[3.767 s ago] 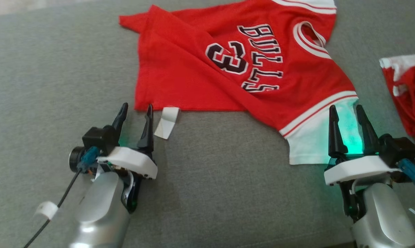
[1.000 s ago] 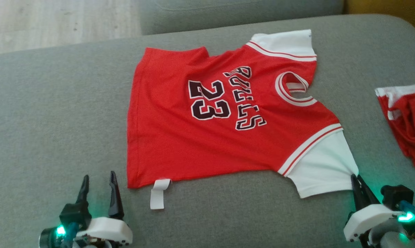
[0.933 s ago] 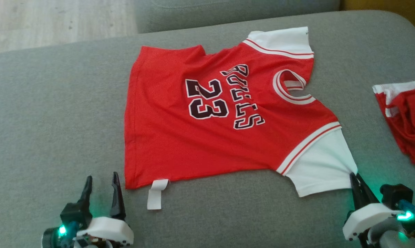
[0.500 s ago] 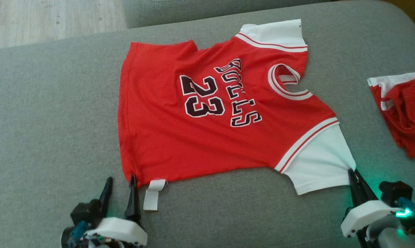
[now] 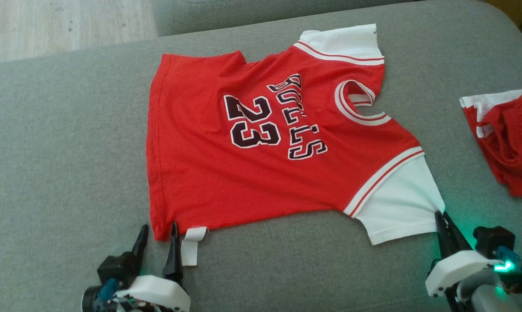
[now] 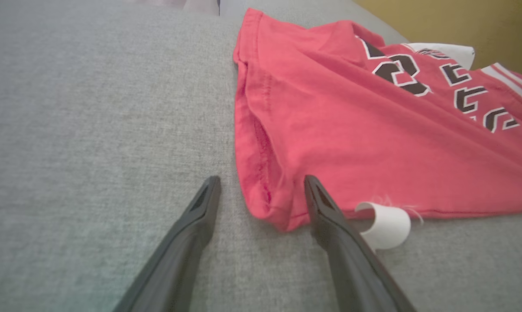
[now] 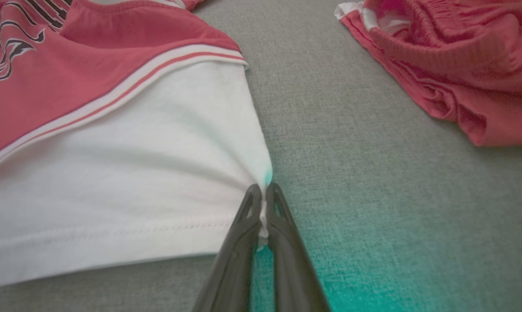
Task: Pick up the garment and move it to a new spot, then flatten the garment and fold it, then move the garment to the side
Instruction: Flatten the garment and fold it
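On grey cushion (image 5: 70,130), jersey (image 5: 243,182) (sleeve (image 5: 399,208) in right claw (image 5: 439,214))

Garment (image 5: 209,173): red body; white sleeves bordered by red-and-white stripes; white-striped neckline; black, white-outlined "23" and lettering. Label (image 5: 190,249) at garment hem: white. Second cloth (image 5: 514,143), right of garment: red, white trim. Cushion (image 5: 61,151) beneath garment: uniform grey weave.

You are counting one jersey (image 5: 200,182), one crumpled red garment (image 5: 514,147), one white label (image 5: 190,247). You are seeing two grippers: left gripper (image 5: 159,225), right gripper (image 5: 439,215).
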Robot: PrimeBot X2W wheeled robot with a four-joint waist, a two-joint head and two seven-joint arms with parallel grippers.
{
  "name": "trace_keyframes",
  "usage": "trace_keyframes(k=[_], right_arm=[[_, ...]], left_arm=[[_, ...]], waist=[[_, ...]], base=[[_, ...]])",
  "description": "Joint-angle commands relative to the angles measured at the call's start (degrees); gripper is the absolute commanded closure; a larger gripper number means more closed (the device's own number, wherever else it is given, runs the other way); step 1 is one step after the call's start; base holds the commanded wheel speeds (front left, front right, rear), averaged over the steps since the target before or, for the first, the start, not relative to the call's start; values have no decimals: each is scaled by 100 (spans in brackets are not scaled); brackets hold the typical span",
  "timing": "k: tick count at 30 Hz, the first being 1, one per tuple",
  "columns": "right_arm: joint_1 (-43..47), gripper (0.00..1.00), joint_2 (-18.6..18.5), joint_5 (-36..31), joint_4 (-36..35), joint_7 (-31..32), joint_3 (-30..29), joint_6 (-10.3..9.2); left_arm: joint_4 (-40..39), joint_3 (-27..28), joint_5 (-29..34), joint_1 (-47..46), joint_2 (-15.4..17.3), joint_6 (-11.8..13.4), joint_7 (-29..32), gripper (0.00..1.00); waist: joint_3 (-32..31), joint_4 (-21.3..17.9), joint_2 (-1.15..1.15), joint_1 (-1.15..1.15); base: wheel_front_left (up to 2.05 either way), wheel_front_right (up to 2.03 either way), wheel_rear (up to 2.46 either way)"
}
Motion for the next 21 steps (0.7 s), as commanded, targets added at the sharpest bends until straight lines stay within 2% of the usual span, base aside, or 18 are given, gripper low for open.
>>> trace_keyframes(k=[1, 4, 5, 6, 7, 10, 16, 21], right_arm=[[-119, 100, -17, 57, -52, 9, 159, -11], [-141, 100, -8, 124, -159, 9, 181, -11], [-144, 100, -1, 159, -218, 9, 195, -11], [-142, 100, 6, 197, -293, 9, 208, -11], [-136, 100, 10, 237, -384, 9, 217, -11], [-134, 100, 49, 434, -758, 9, 237, -11], [-516, 100, 38, 1271, -2008, 9, 324, -11], [-1174, 100, -290, 2002, -3016, 9, 256, -11]], left_arm=[[89, 76, -16, -157, 15, 22, 8, 0], [329, -105, -29, -277, 15, -60, 8, 0], [406, -154, -46, -312, 15, -90, 8, 35], [457, -188, -94, -339, 15, -110, 8, 80], [476, -226, -120, -363, 15, -135, 8, 100], [374, -216, -189, -409, 15, -166, 8, 100], [-408, 341, -38, -696, 78, -297, 8, 100], [-1271, 654, 136, -1396, 532, -453, 8, 100]], waist=[[15, -17, 0, 0], [19, -24, 0, 0], [5, -17, 0, 0], [-22, -7, 0, 0], [-53, 6, 0, 0], [-179, 65, 0, 0], [-531, 214, 0, 0], [-874, 327, 0, 0]], base=[[0, 0, 0], [0, 0, 0], [0, 0, 0], [0, 0, 0], [0, 0, 0], [0, 0, 0], [0, 0, 0], [0, 0, 0]])
